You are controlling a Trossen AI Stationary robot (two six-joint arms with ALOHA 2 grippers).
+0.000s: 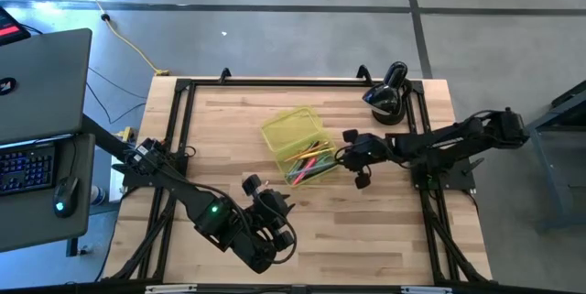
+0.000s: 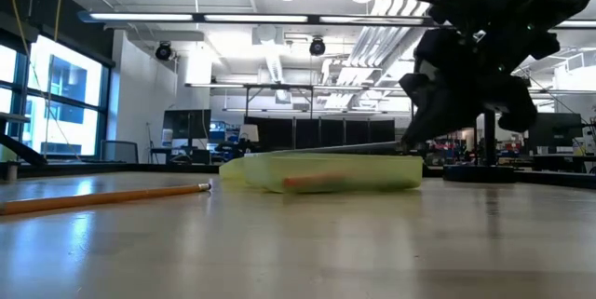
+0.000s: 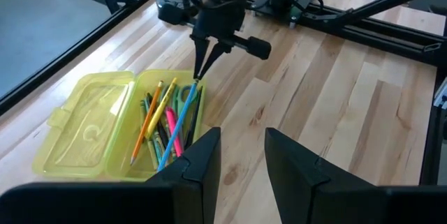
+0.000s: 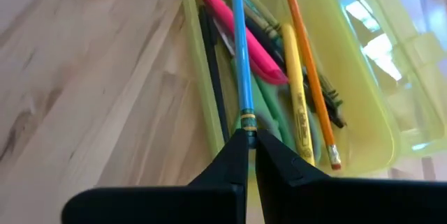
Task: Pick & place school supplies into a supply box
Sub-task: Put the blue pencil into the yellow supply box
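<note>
On the desk (image 1: 385,230) the open supply box (image 1: 295,143) lies mid-desk. The right claw (image 4: 246,135), at its right edge, pinches a blue pencil (image 4: 239,42) by the end, its long axis pointing into the box. The left claw (image 3: 239,155) waits open, nearer.

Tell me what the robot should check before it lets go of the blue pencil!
1. Right end effector gripping the blue pencil by its end: ok.
2. Pencil lined up over the yellow box, its far end already among the other pens: ok.
3. Box lid open and out of the way: ok.
4. Pencil lying flat in the box: not ok, its held end is raised at the rim.
5. Left end effector open, back from the box: ok.
6. Orange pencil on the table left to collect: not ok.
</note>
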